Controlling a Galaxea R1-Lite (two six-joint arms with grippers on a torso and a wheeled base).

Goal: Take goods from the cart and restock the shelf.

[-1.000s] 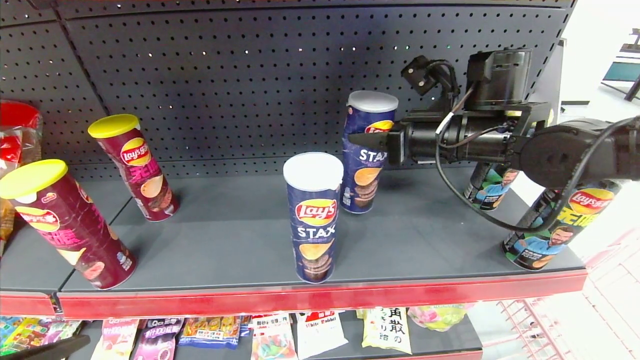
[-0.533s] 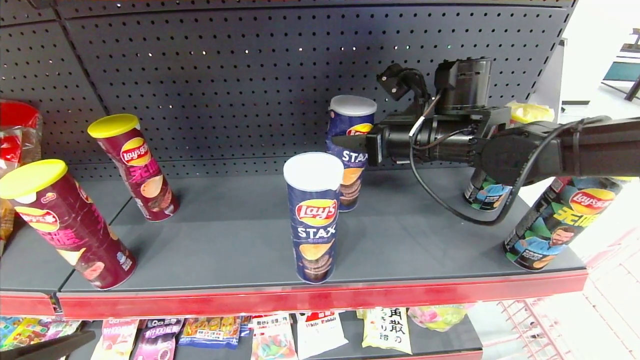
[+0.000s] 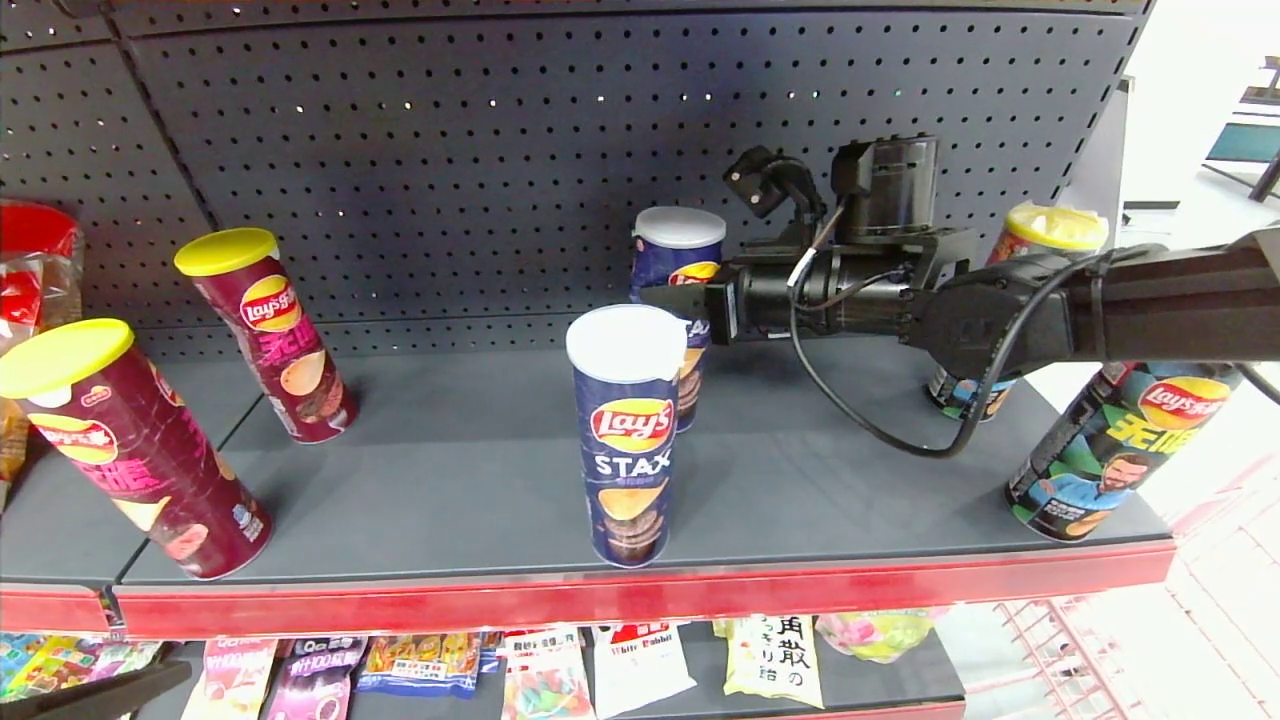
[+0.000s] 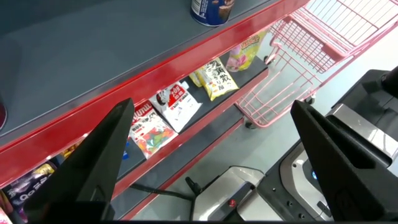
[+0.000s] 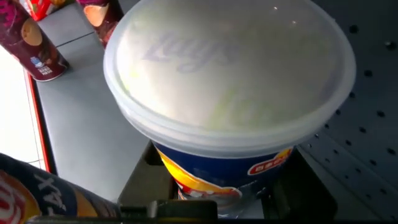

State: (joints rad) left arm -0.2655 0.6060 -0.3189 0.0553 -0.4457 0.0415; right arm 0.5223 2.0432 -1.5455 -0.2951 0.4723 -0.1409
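Note:
My right gripper [image 3: 688, 301] is shut on a blue chip can with a white lid [image 3: 678, 251], held upright at the back of the grey shelf [image 3: 450, 470]. That can stands directly behind another blue can [image 3: 627, 430] at the shelf's front edge, which hides its base. From the right wrist, the held can's lid [image 5: 230, 74] is close up and the front can [image 5: 43, 193] is beside it. My left gripper [image 4: 211, 168] hangs open and empty, low in front of the shelf. The pink cart [image 4: 298, 68] stands to the right.
Two maroon cans with yellow lids [image 3: 130, 450] [image 3: 268, 335] lean on the shelf's left. Two green cans [image 3: 1120, 450] [image 3: 1040, 240] stand at its right, under and behind my right arm. Snack bags [image 3: 640, 665] fill the lower shelf. A pegboard wall [image 3: 500, 150] backs the shelf.
My right gripper has carried the blue can leftward and lower along the back of the shelf, until it is behind the front blue can. The yellow-lidded green can came into view.

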